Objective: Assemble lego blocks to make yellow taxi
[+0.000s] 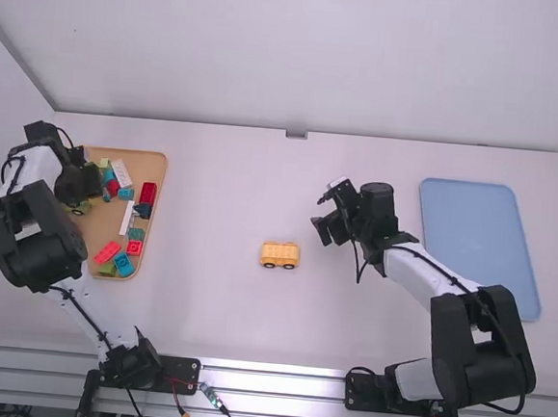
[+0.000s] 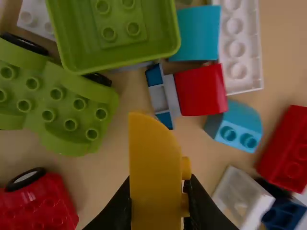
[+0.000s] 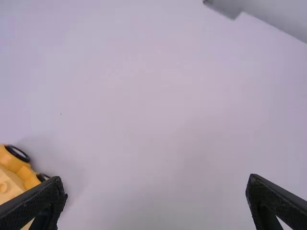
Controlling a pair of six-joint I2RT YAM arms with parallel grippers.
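- Yellow plastic taxi, one, stands near the middle of the one white table, between my two arms, and I count two black wheels on its visible side.
- One flat blue rectangular tray lies beyond my right arm's base.
- One tan rectangular tray of mixed plastic bricks lies on the left.
- Two black two-finger grippers are mine. My left gripper, over the tan tray, pinches a block; my right gripper, above the table near the taxi, has its two fingers spread wide.
- One light-green studded plastic base lies in the tan tray, two black wheels showing.
- One red studded plastic base lies near it, one black wheel showing.
- Two turquoise plastic bricks lie beside one red curved plastic brick.
- One yellow plastic block, curved on one side, sits between my left fingers, two studs facing sideways.
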